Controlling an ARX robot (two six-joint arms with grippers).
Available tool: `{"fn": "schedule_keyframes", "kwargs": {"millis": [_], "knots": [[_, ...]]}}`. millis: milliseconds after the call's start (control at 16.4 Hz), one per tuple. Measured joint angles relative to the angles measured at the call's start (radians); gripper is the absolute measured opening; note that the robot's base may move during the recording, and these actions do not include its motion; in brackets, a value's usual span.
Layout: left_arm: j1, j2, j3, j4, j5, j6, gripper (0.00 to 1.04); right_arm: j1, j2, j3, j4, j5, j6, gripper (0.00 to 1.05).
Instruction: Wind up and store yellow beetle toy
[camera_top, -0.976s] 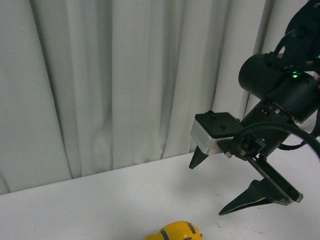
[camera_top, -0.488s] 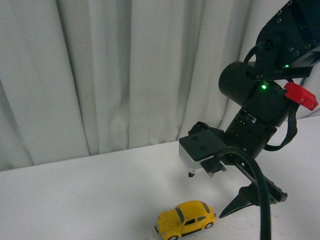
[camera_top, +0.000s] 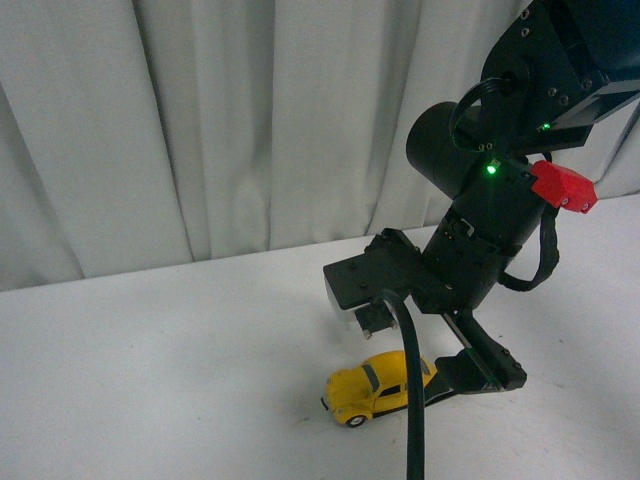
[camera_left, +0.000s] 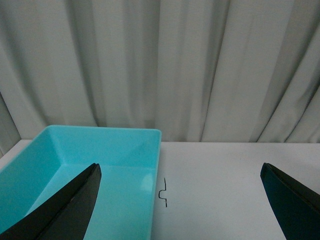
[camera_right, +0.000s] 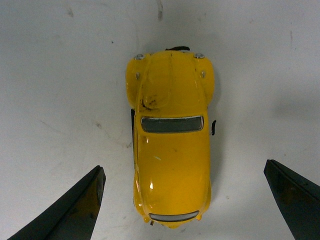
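The yellow beetle toy (camera_top: 375, 386) stands on its wheels on the white table, low in the front view. In the right wrist view the toy (camera_right: 171, 140) is seen from above. My right gripper (camera_top: 405, 375) hangs just above it, open, with a finger on each side of the car and not touching it; it also shows in the right wrist view (camera_right: 182, 205). My left gripper (camera_left: 182, 205) is open and empty above the table, beside a turquoise bin (camera_left: 65, 170). The left arm does not show in the front view.
The turquoise bin's rim (camera_left: 156, 170) lies near a small black mark (camera_left: 163, 192) on the white table (camera_top: 150, 360). A pale curtain (camera_top: 230, 120) closes the far side. A black cable (camera_top: 410, 400) hangs in front of the toy.
My right arm has swung left and down over the toy. The front view has shifted, so the toy shows higher and fully in the picture.
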Motion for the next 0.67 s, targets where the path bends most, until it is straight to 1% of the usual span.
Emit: {"fn": "schedule_keyframes", "kwargs": {"millis": [183,427,671], "knots": [[0.0,0.0,0.0,0.0,0.0,0.0,0.98,0.014,0.021,-0.011,0.022,0.037,-0.023,0.98],[0.0,0.0,0.0,0.0,0.0,0.0,0.98,0.053,0.028,-0.041,0.051,0.062,-0.079,0.98],[0.0,0.0,0.0,0.0,0.0,0.0,0.98,0.077,0.017,-0.064,0.042,0.082,-0.063,0.98]]}}
